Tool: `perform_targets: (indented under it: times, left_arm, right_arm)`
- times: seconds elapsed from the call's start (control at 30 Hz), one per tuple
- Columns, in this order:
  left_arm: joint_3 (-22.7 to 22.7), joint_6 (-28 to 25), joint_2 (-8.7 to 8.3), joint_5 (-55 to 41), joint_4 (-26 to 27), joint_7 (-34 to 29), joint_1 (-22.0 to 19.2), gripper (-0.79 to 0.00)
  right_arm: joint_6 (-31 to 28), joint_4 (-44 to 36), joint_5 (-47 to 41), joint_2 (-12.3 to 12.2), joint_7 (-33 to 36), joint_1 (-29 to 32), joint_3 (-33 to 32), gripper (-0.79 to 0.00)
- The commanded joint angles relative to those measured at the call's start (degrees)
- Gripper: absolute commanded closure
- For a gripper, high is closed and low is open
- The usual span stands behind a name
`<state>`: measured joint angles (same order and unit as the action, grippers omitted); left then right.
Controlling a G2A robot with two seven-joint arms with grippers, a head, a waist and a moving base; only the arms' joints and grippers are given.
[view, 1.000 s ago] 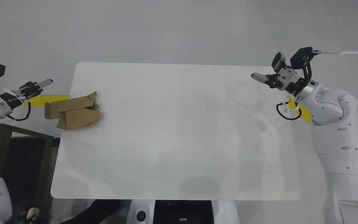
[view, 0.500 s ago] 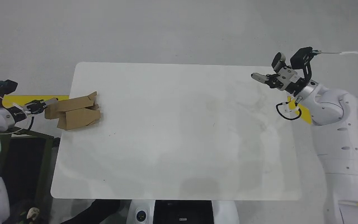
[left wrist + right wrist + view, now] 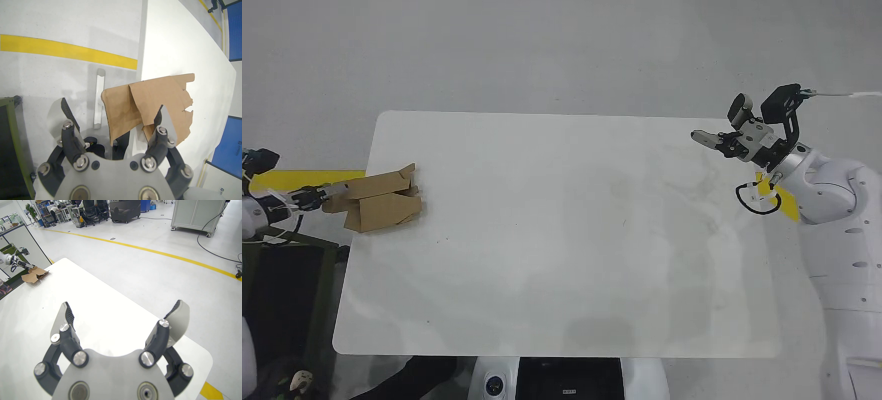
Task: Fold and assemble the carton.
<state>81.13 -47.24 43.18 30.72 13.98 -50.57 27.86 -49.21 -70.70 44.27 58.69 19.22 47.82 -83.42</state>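
Note:
A brown, partly folded carton [image 3: 377, 198] lies at the table's left edge, one end hanging past the rim. My left gripper [image 3: 330, 193] is at that overhanging end. In the left wrist view the left gripper [image 3: 112, 110] is open, and the carton [image 3: 162, 92] sits between its spread fingers, unclamped. My right gripper [image 3: 716, 140] hangs open over the table's far right corner with nothing in it. From the right wrist view, the right gripper [image 3: 122, 306] looks across the table at the distant carton [image 3: 34, 275] and the left gripper [image 3: 28, 265].
The white table [image 3: 562, 280] is bare apart from the carton. A dark green cart [image 3: 282, 290] stands on the floor just left of the table, below the left arm. A yellow floor line [image 3: 66, 51] runs beside the table's edge.
My left arm has swung in from off the table's left side to the carton's overhanging end. The carton and the right arm have stayed put.

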Motion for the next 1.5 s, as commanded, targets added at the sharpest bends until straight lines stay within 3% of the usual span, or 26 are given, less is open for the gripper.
perform_targets:
  times: [0.0,0.03,0.13,0.43,0.7,1.0,1.3,1.47]
  left_arm:
    - [-0.3,0.0,0.0,0.2,0.0,0.2,0.0,-0.274]
    - [-0.4,0.1,0.01,0.3,0.0,0.2,-0.1,-0.252]
    - [-0.8,0.2,0.01,0.4,-0.1,0.4,-0.2,0.0]
    - [-0.6,-1.6,-0.13,-2.5,-0.5,1.0,-0.7,0.0]
    - [2.3,-6.0,0.46,-15.9,0.4,-0.5,-1.3,0.0]
    - [-1.2,-5.3,1.28,-33.2,13.8,-1.2,3.8,0.0]
    - [-6.4,-5.2,-1.14,-45.7,29.2,-1.3,10.2,0.0]
    - [-9.2,-5.6,-2.47,-49.5,34.9,-0.9,12.1,0.0]
  right_arm:
    - [0.0,0.0,0.0,0.0,0.0,0.0,0.0,-0.785]
    - [0.0,0.0,0.0,0.0,0.0,0.0,0.0,-0.785]
    - [0.0,0.0,0.0,0.0,0.0,0.0,0.0,-0.785]
    - [0.0,0.0,0.0,0.0,0.0,0.0,0.0,-0.785]
    - [0.0,0.0,0.0,0.0,0.0,0.0,0.0,-0.785]
    - [0.0,0.0,0.0,0.0,0.0,0.0,0.0,-0.785]
    - [0.0,0.0,0.0,0.0,0.0,0.0,0.0,-0.785]
    - [0.0,0.0,0.0,0.0,0.0,0.0,0.0,-0.785]
